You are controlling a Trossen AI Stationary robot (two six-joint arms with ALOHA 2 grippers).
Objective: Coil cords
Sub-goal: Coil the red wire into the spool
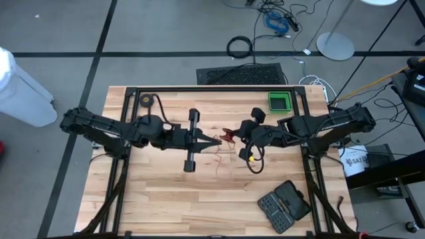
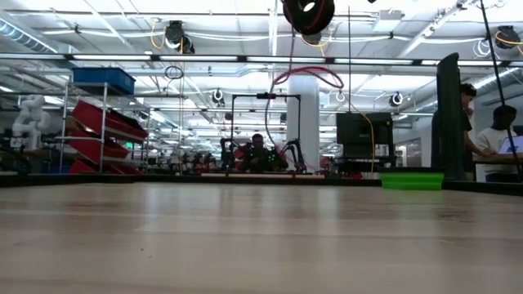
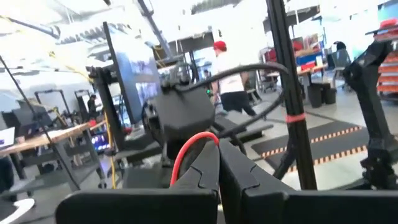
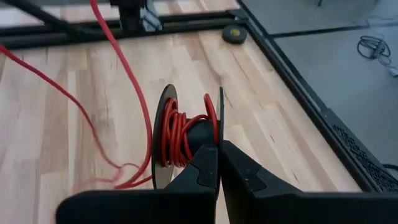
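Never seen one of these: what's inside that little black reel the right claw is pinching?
Between the reel's flanges, a few turns of red cord wrap its dark hub. The right gripper covers the lower part.

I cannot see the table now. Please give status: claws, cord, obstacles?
Left claw shut on red cord. Right claw shut on reel, cord partly wound. Both raised mid-table; nothing blocking.
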